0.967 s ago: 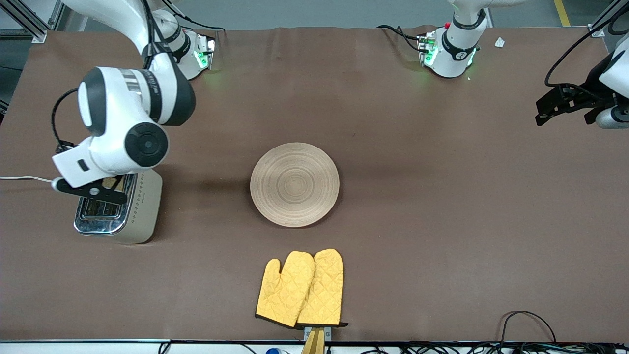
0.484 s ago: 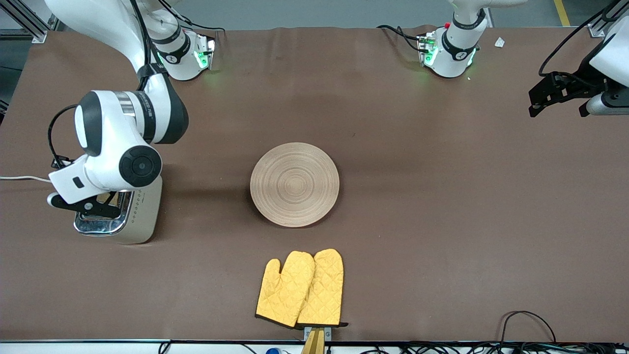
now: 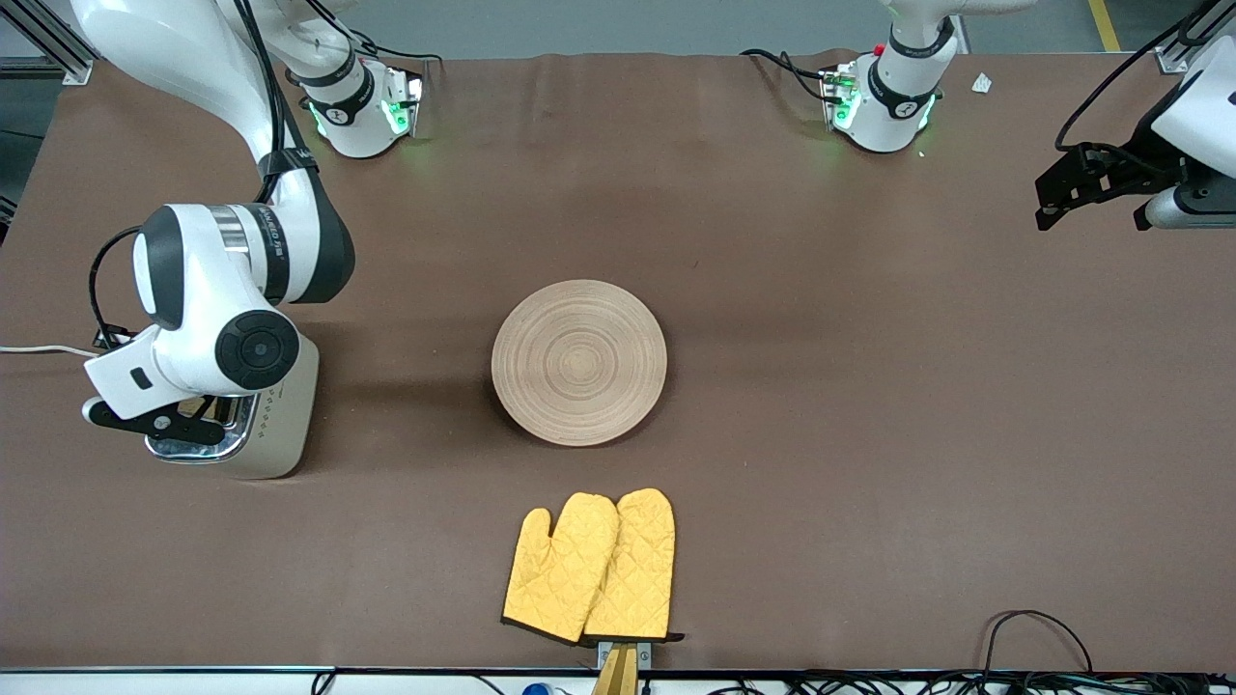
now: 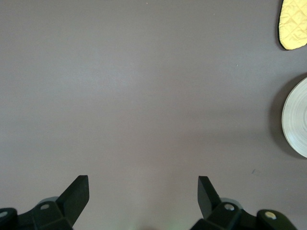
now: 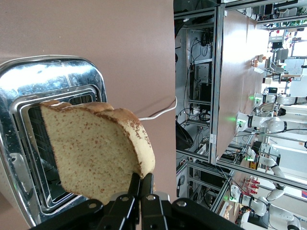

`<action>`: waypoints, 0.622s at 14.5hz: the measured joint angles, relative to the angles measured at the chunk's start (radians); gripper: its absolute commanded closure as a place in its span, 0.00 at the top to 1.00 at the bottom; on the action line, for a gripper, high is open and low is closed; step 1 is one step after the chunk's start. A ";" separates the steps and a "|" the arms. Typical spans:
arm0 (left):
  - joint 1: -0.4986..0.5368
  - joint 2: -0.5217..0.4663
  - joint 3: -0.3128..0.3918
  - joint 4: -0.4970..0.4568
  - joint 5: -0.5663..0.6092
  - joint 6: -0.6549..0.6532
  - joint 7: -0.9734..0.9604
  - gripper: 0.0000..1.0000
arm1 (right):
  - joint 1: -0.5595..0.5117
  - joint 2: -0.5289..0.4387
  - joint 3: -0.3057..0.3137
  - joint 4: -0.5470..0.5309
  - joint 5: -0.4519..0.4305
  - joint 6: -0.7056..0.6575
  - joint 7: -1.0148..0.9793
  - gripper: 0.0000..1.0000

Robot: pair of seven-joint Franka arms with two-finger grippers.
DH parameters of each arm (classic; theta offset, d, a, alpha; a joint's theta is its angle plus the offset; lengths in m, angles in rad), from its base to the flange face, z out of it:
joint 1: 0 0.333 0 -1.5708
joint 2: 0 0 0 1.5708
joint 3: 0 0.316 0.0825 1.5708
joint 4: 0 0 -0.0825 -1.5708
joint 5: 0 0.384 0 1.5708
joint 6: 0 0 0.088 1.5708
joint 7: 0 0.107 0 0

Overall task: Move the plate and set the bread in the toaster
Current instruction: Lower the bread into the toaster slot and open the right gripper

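Right gripper point(image 5: 140, 184) pinches the bread point(image 5: 96, 148) by its crust edge, the slice hanging tilted just over the toaster point(image 5: 29, 96) slots below it, not yet in. The plate point(image 3: 578, 362) sits mid-table, well apart from that hand, looking already placed. Left gripper point(image 4: 143, 189) waits, fingers spread and empty, over bare table point(image 4: 144, 86). Dropping the bread in remains.

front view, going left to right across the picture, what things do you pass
toaster with the right end effector over it → yellow oven mitts and plate, overlapping in order → left end effector, waiting
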 measured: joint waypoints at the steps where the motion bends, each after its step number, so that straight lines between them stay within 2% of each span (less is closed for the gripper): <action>1: 0.000 0.000 0.000 0.000 0.000 0.000 0.000 1.00 | -0.001 0.001 0.000 0.000 0.000 0.000 0.000 0.00; 9: 0.001 0.000 0.001 0.000 0.000 0.000 0.000 1.00 | -0.001 0.015 0.001 -0.006 0.000 -0.001 0.000 0.01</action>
